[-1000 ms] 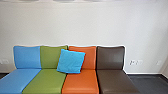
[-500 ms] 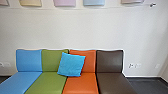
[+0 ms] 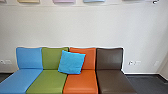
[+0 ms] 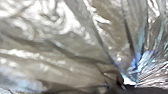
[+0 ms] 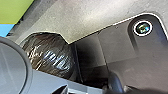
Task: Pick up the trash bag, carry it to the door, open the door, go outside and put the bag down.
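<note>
Trash bag point(image 4: 62, 50): dark, shiny film, right up at the left gripper point(image 4: 129, 84). Folds run in from all round and bunch tight at the gripper's tip, so I read it as pinching the gathered neck, body of the bag bulging away from it. Neck grip makes sense: one bunched point takes the load and the loose film stays together. Whether the underside hangs free or touches the floor, can't say.

Right wrist camera catches the bag's rounded side too, near the robot's dark base plate point(image 5: 140, 62); likely kept close in so it doesn't swing while the robot carries it. Right gripper point(image 5: 93, 90): can't tell if spread or pressed together; no sign it has a hold on the bag.

Further out, ahead of both grippers: a row of seats, blue point(image 3: 29, 58), green point(image 3: 51, 58), orange point(image 3: 83, 82), brown point(image 3: 110, 58). Blue cushion point(image 3: 71, 62) leans tilted on the backrests, across the green-orange join. Pale wall point(image 3: 75, 27) behind. Carrying stage, I'd judge; bag not put down outside yet.
</note>
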